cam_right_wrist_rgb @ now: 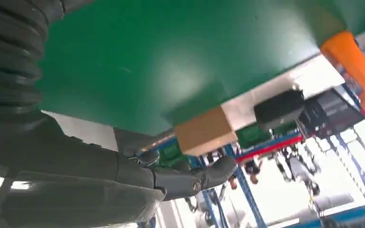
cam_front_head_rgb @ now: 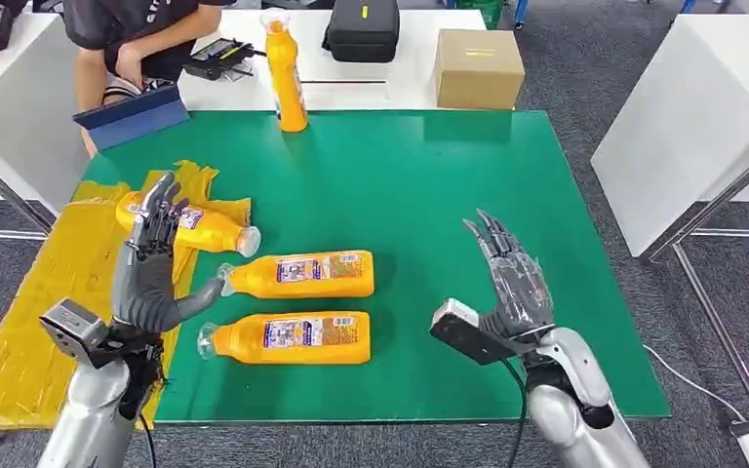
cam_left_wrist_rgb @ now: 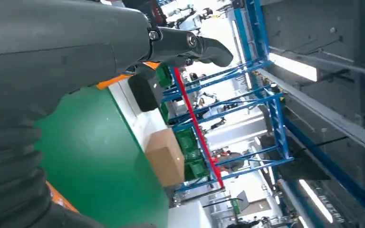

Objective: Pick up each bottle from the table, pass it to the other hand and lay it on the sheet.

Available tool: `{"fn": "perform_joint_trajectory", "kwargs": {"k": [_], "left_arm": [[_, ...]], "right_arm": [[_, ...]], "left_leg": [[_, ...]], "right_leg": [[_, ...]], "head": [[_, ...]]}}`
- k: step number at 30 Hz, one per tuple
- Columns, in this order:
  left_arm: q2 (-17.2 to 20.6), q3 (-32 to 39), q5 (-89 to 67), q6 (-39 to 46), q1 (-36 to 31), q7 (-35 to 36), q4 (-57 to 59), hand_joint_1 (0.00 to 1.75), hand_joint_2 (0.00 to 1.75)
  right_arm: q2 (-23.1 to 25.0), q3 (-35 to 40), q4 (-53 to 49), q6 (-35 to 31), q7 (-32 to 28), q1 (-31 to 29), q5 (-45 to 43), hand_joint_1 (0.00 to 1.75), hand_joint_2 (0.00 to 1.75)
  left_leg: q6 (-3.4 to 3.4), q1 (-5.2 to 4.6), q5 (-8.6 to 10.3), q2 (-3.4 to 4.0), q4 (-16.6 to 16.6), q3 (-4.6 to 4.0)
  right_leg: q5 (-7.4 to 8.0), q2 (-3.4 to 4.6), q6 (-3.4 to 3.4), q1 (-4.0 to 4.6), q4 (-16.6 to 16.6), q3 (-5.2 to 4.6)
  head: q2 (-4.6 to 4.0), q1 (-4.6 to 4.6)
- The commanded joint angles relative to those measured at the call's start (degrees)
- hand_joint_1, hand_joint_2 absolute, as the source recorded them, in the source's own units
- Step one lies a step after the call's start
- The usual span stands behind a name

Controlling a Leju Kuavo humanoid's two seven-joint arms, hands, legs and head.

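Three orange bottles lie on their sides. One bottle (cam_front_head_rgb: 210, 229) rests on the crumpled yellow sheet (cam_front_head_rgb: 39, 302) at the table's left edge. Two more, a bottle (cam_front_head_rgb: 302, 274) and a bottle (cam_front_head_rgb: 293, 337), lie side by side on the green mat (cam_front_head_rgb: 429, 195). A fourth orange bottle (cam_front_head_rgb: 286, 73) stands upright at the mat's far edge. My left hand (cam_front_head_rgb: 151, 258) hovers open above the sheet, fingers spread over the first bottle, thumb near the middle bottle's cap. My right hand (cam_front_head_rgb: 512, 278) is raised open over the mat, right of the bottles, holding nothing.
A person (cam_front_head_rgb: 132, 44) sits behind the table at the far left with a blue folder (cam_front_head_rgb: 137, 115). A black case (cam_front_head_rgb: 363, 29) and a cardboard box (cam_front_head_rgb: 478, 68) stand on the white table beyond the mat. Another white table (cam_front_head_rgb: 692, 117) is at the right.
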Motion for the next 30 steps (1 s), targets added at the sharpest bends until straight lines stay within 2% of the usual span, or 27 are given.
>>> {"fn": "perform_joint_trajectory", "kwargs": {"k": [1, 9, 12, 21, 27, 30], "left_arm": [[-2.2, 1.6, -0.5, -0.2, 1.0, 0.6, -2.8, 0.0, 1.75], [-3.6, 1.5, -0.6, -1.5, 3.5, 1.0, -8.4, 0.0, 1.75], [-3.6, 1.5, -0.6, -1.5, 3.5, 1.0, -8.4, 0.0, 1.75], [-3.6, 1.5, -0.8, -1.6, 3.1, 1.1, -7.9, 0.0, 1.75], [-4.3, 0.5, -0.3, -3.7, 0.7, 2.2, -5.2, 0.0, 1.75], [-4.3, 0.7, 0.0, -3.9, 0.6, 2.3, -4.7, 0.0, 1.75]], "right_arm": [[-1.2, 3.7, 9.6, 2.2, 0.2, -6.9, -1.1, 0.0, 1.75], [-1.4, 9.7, 19.5, 8.5, -1.1, -15.0, -4.1, 0.0, 1.75], [-1.4, 9.7, 19.5, 8.5, -1.1, -15.0, -4.1, 0.0, 1.75], [-1.6, 10.0, 19.5, 8.5, -1.2, -15.0, -4.2, 0.0, 1.75], [0.7, 16.2, 27.3, 10.6, -1.1, -21.4, -5.6, 0.0, 1.75], [3.4, 19.6, 32.9, 10.5, -1.3, -26.1, -6.7, 0.0, 1.75]], "left_leg": [[-0.18, 0.0, -0.07, 0.11, 0.0, 0.22], [-0.18, 0.07, -0.14, 0.45, 0.0, 0.19], [-0.09, 0.07, -0.03, 0.15, 0.0, 0.06], [-0.15, 0.05, -0.06, 0.14, 0.0, 0.12], [-0.17, 0.04, -0.07, 0.33, 0.0, 0.11], [-0.18, 0.04, -0.04, 0.38, 0.0, 0.11]], "right_leg": [[-0.03, 0.07, -0.05, 0.0, 0.0, 0.16], [-0.02, 0.33, -0.05, 0.03, 0.0, 0.22], [0.0, 0.06, -0.03, 0.04, 0.0, 0.15], [-0.05, 0.05, -0.05, 0.03, 0.0, 0.24], [0.01, 0.23, -0.05, 0.03, 0.0, 0.18], [0.03, 0.24, -0.06, 0.03, 0.0, 0.17]], "head": [[0.0, -0.04], [0.0, -0.07], [0.0, -0.04], [0.0, -0.04], [0.0, -0.04], [0.0, -0.04]]}}
